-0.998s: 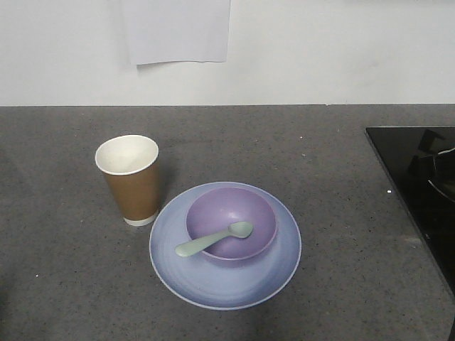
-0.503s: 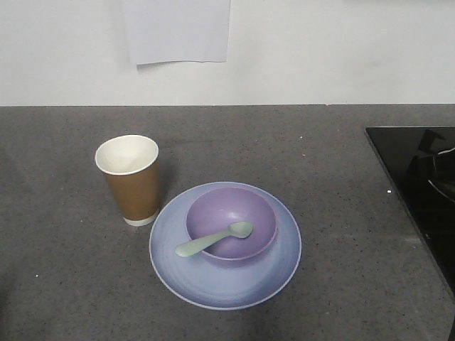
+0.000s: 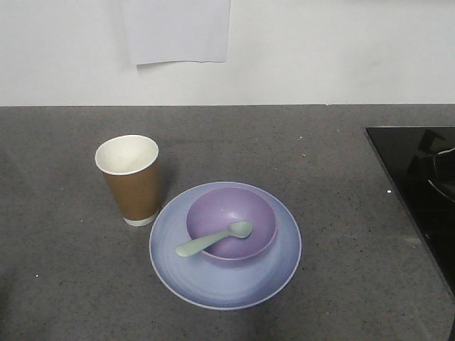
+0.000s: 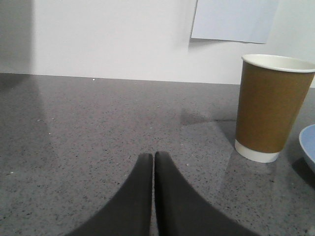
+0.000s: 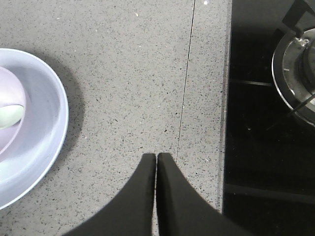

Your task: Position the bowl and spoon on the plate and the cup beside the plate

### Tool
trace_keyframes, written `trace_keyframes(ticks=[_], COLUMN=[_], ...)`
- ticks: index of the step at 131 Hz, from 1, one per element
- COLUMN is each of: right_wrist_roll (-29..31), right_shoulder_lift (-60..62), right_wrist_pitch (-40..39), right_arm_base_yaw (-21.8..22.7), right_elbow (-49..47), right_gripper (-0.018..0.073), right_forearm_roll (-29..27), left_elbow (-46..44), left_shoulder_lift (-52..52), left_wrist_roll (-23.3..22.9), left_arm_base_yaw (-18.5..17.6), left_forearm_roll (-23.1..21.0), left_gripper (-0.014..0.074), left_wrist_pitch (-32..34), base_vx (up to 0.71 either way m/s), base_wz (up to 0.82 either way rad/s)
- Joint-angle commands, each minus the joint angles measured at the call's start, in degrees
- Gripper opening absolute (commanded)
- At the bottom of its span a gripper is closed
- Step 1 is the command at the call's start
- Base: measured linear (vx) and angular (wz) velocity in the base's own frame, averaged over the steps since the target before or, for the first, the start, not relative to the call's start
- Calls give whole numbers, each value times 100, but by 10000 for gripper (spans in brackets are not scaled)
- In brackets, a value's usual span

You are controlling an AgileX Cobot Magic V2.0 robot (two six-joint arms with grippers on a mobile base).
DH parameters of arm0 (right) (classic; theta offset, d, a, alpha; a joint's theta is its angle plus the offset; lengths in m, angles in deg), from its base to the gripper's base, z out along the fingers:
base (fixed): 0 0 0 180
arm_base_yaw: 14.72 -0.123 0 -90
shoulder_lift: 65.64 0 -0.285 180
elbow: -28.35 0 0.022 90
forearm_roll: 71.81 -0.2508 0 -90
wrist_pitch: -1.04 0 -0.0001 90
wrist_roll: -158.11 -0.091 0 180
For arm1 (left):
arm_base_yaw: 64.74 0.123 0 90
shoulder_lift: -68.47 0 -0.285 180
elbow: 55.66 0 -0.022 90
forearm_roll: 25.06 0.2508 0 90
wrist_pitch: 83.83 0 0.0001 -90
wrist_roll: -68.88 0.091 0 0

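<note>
Left gripper (image 4: 153, 156) and right gripper (image 5: 156, 157) both pressed together, empty, above the countertop (image 3: 320, 156)

The left wrist view shows just a sliver of the plate (image 4: 308, 147), cut off at the right edge. The right wrist view cuts off the plate's left side, the bowl (image 5: 7, 130) (mostly gone) and the stove burner (image 5: 297, 73).

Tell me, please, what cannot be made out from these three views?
- Front view: the left arm is out of frame; the bowl hides the plate's centre.
- Left wrist view: the plate is cut by the right edge, only a sliver showing.
- Right wrist view: the spoon and the stove burner are cut by the edges.
</note>
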Motion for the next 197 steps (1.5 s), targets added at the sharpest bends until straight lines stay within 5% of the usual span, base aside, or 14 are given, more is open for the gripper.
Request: trace_keyframes(ticks=[1, 36, 67, 101, 145, 197], right_wrist_roll=[29, 143, 185, 164, -160, -252], right_shoulder_lift=[88, 405, 1708, 3137, 4735, 6013], right_wrist_pitch=[-297, -620, -3113, -4870, -5163, -5083], right_arm_base_yaw=[34, 34, 34, 34, 34, 34], right_elbow=[-139, 224, 2216, 4419, 5992, 6654], right_gripper=[-7, -7, -7, -7, -7, -7], right_forearm_roll=[4, 48, 137, 132, 137, 294], left_elbow=[53, 53, 53, 53, 53, 53], left_shoulder_lift=[92, 92, 92, 92, 92, 92], left_wrist_roll=[-5, -5, -5, -5, -5, -5], left_arm_base_yaw=[-42, -42, -42, -42, -42, -42], left_forearm_roll=[4, 4, 4, 4, 4, 4], left_gripper=[-8, -8, -8, -8, -8, -8], left_wrist_pitch=[450, 450, 450, 450, 450, 450], base_vx=[0, 0, 0, 0, 0, 0], base_wz=[0, 0, 0, 0, 0, 0])
